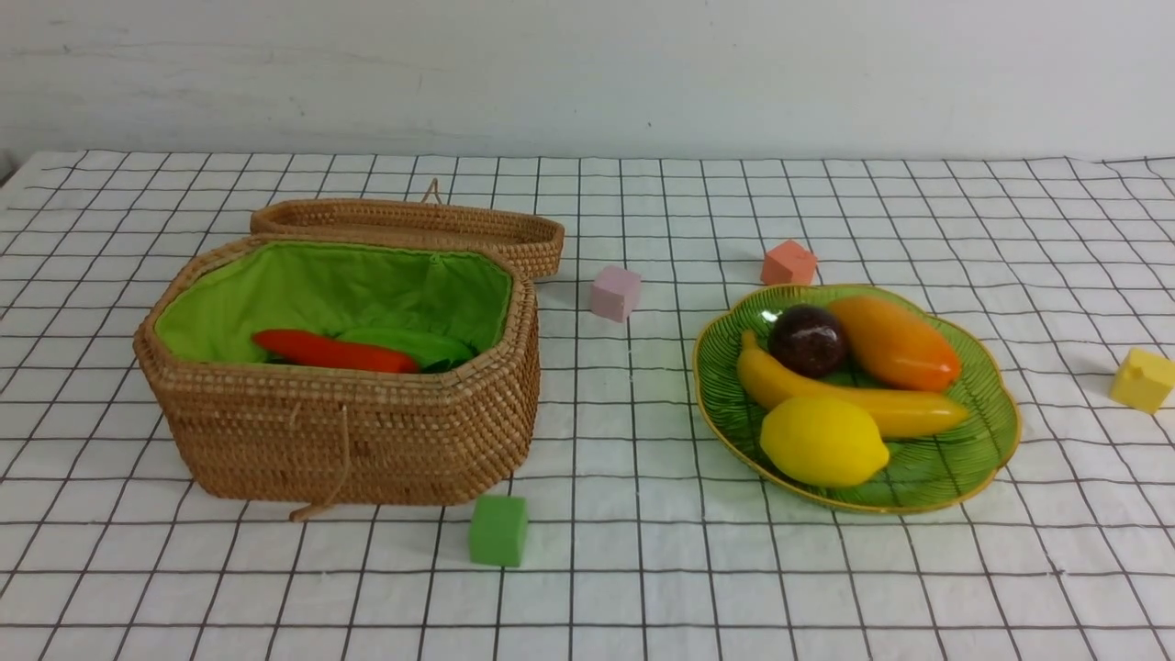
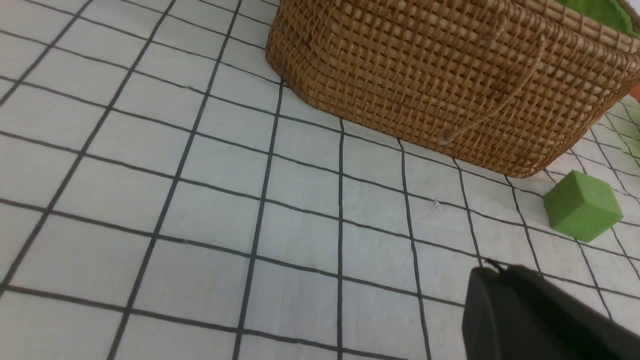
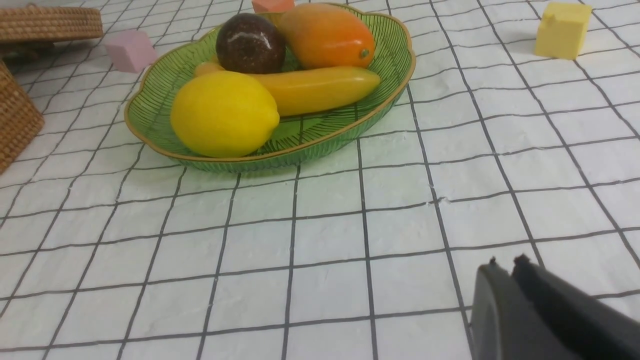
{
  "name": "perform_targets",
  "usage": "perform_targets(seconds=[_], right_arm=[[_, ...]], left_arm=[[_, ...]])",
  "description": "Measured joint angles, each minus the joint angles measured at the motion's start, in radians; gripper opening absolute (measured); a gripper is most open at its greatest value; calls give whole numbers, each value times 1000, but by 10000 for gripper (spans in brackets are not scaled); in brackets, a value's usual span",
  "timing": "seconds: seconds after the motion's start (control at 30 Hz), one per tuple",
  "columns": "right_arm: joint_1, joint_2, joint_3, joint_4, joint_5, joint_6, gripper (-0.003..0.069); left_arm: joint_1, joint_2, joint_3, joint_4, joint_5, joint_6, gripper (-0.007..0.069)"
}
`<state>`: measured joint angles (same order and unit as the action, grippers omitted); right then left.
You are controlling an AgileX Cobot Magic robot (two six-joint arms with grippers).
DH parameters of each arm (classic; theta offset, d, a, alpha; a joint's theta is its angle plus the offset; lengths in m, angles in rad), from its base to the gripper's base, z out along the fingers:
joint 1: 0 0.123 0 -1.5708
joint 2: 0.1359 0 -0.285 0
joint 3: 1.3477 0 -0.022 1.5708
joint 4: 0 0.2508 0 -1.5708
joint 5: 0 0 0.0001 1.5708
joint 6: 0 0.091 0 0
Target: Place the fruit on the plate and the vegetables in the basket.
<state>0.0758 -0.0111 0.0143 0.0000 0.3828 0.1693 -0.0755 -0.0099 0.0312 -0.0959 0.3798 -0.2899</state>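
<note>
On the right half of the table (image 1: 643, 569), covered by a white cloth with a black grid, sits the plate (image 1: 996, 431), a shallow green glass dish with leaf ribbing and a gold wavy rim. All four fruit lie on it: the yellow lemon (image 1: 823, 442) nearest the table's front edge, the long banana (image 1: 854, 397) just behind and touching it, then the dark round mangosteen (image 1: 808, 341) and the orange mango (image 1: 893, 343) side by side toward the back.

On the left half stands the basket (image 1: 358, 431), tan woven wicker with bright green lining, its lid (image 1: 413, 225) flopped open behind it. Inside, the orange-red carrot (image 1: 332, 352) lies beside a green shape that appears to be the gourd (image 1: 408, 344); the eggplant cannot be made out from this angle.

Judging by this, the sorting looks finished or nearly so, since no fruit or vegetable remains loose on the cloth. Only foam cubes lie there: green (image 1: 498, 530) near the basket's front corner, pink (image 1: 614, 293), salmon (image 1: 788, 263) and yellow (image 1: 1142, 379).

Neither arm appears in the front view. The left gripper (image 2: 492, 267) is closed and empty, low over the cloth near the basket. The right gripper (image 3: 506, 261) holds nothing, its jaws nearly together.
</note>
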Motion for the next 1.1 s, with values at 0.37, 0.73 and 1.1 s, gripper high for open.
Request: perform_targets(seconds=[0.37, 0.73, 1.1], right_arm=[[0, 0, 0, 0, 0, 0, 67], [0, 0, 0, 0, 0, 0, 85], [0, 0, 0, 0, 0, 0, 93]], left_arm=[[0, 0, 0, 1, 0, 0, -8], [0, 0, 0, 1, 0, 0, 0], [0, 0, 0, 1, 0, 0, 8]])
